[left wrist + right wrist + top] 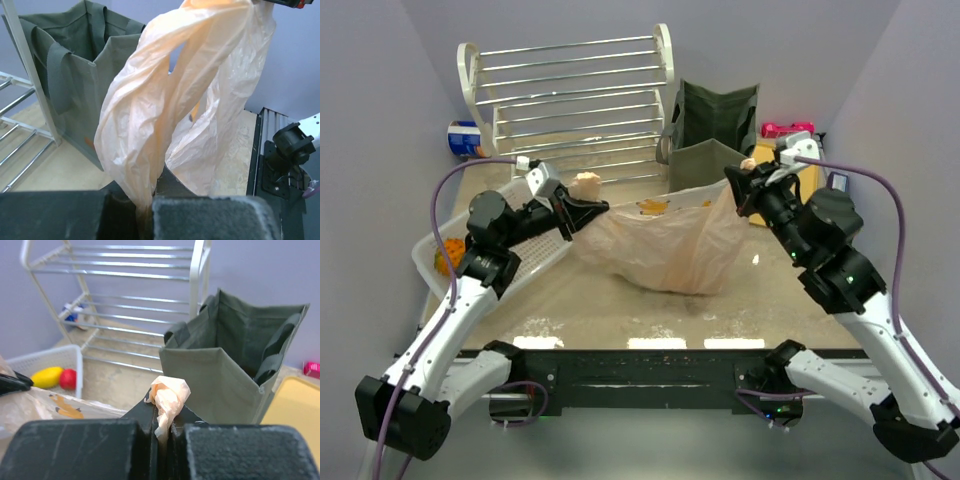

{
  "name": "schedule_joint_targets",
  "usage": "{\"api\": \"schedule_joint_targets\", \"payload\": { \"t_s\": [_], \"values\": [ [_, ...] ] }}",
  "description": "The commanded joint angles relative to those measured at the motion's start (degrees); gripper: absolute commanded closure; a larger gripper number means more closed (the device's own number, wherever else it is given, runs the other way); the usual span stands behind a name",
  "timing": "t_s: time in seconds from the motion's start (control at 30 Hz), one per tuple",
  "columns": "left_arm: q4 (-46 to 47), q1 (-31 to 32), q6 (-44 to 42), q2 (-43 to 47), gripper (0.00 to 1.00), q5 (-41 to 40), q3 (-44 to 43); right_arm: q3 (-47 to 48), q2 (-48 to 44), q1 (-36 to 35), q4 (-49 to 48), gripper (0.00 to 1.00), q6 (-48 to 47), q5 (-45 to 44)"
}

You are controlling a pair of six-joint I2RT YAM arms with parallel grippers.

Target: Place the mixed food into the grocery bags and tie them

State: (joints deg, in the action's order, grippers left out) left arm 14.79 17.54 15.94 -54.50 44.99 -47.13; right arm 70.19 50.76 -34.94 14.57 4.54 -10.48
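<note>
The left gripper was pinched tight on one handle of the peach plastic bag, just beside the white tray. The bag hung stretched across mid-table to the right gripper, which was clamped on the other handle in front of the olive tote.

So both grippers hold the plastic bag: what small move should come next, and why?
Probably bring the left gripper and right gripper toward each other. Each is shut on one handle of the peach bag, which hangs stretched between them, so the handles must meet before tying.
</note>
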Motion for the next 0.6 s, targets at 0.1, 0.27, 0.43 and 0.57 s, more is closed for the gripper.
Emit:
{"api": "schedule_joint_targets", "payload": {
  "t_s": [0.1,0.27,0.43,0.57],
  "values": [
    [-10.13,-0.4,2.42,0.62,1.0,-8.17,-1.92,-1.54,-4.53,0.05,-1.47,1.0,2.5,-1.74],
    [-9.42,-0.4,3.13,-1.83,1.0,-3.53,-0.5,-6.63,-3.05,0.13,-2.7,1.0,-2.59,10.25],
    [-12.32,0.47,0.42,-8.06,1.0,3.34,-1.91,-10.34,1.61,0.05,-6.21,1.0,-7.35,26.81],
    [-14.69,1.27,-2.05,-9.75,1.0,2.91,-2.52,-11.48,4.69,0.13,-9.9,0.97,-5.51,33.86]
  ]
}}
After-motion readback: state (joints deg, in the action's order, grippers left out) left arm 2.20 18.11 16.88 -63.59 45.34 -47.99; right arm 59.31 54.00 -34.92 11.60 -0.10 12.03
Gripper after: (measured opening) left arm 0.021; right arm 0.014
